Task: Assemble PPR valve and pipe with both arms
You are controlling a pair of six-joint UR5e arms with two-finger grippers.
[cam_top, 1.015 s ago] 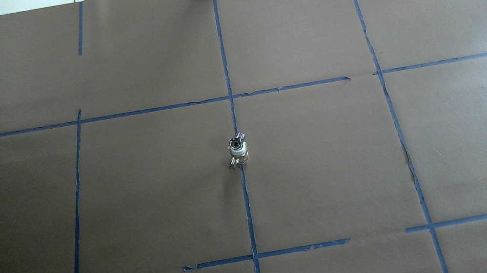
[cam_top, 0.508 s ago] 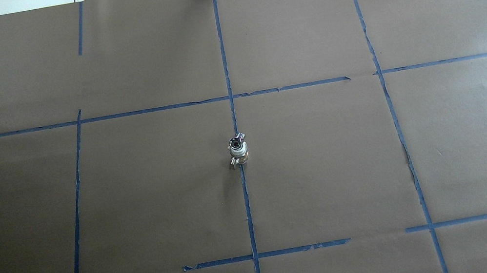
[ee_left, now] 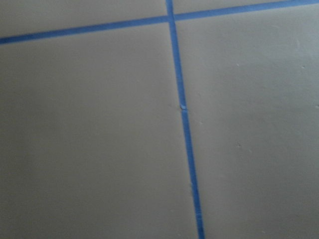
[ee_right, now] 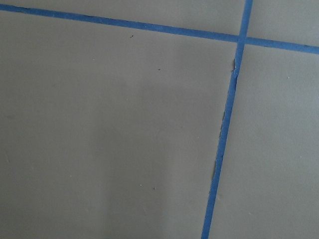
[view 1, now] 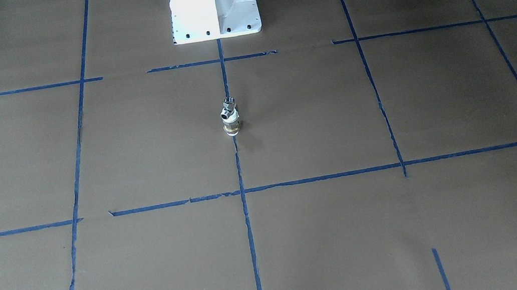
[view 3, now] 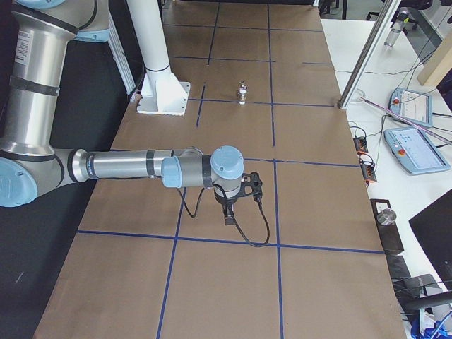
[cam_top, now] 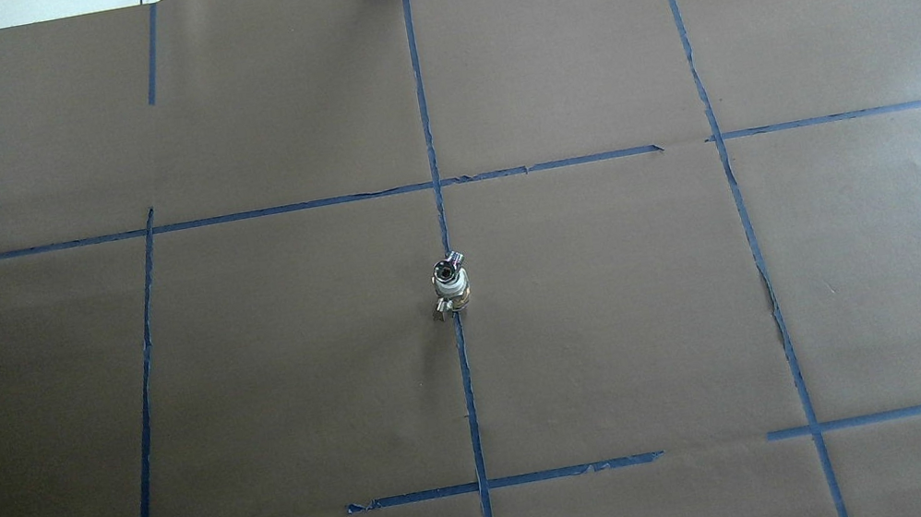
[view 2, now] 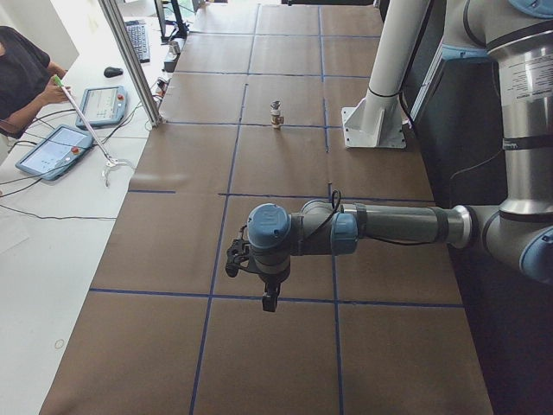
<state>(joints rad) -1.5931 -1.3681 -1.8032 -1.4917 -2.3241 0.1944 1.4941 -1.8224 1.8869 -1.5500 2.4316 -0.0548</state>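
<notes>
A small valve piece (cam_top: 450,284), with a brass base, white middle and metal top, stands upright on the centre blue tape line; it also shows in the front view (view 1: 229,116) and both side views (view 2: 276,113) (view 3: 243,92). I see no separate pipe. My left gripper (view 2: 270,303) hangs over the table far from the valve, seen only from the left side. My right gripper (view 3: 229,217) hangs likewise at the other end, seen only from the right side. I cannot tell whether either is open or shut. Both wrist views show only brown paper and tape.
The white pedestal (view 1: 213,4) stands at the robot's edge of the table, behind the valve. Brown paper with blue tape lines (cam_top: 423,115) covers the table. An operator (view 2: 22,78) and tablets (view 2: 54,151) are beside the far edge, near a metal post (view 2: 130,60).
</notes>
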